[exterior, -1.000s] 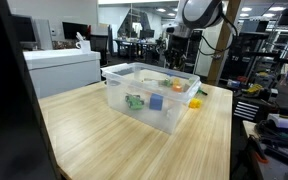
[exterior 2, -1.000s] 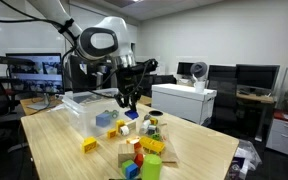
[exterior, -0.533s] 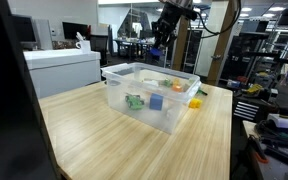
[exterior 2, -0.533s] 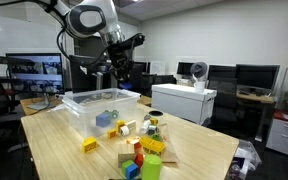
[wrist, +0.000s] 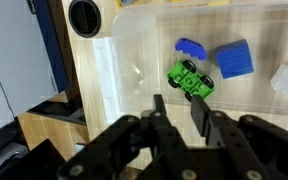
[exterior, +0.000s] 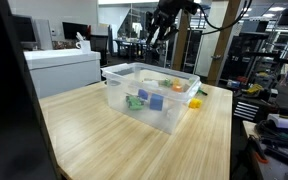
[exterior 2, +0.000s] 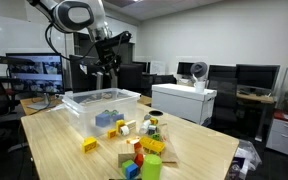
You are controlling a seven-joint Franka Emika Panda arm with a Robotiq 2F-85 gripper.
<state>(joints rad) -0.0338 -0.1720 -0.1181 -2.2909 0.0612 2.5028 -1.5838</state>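
Contents of one clear bin (wrist: 134, 55), counted
One green toy car (wrist: 190, 79), one blue cube (wrist: 233, 59), one blue curved block (wrist: 191, 47) and one white block (wrist: 287, 78) are seen inside.

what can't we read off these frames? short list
- Hand: small and dark against clutter in both exterior views, so the jaws are unreadable there. Only the wrist view shows them apart.
- White piece in the bin: cut off by the wrist view's right edge.
- Green car: just a green blur through the bin wall in an exterior view.
- Blocks beside the bin: small and overlapping in an exterior view, so they can't be counted.
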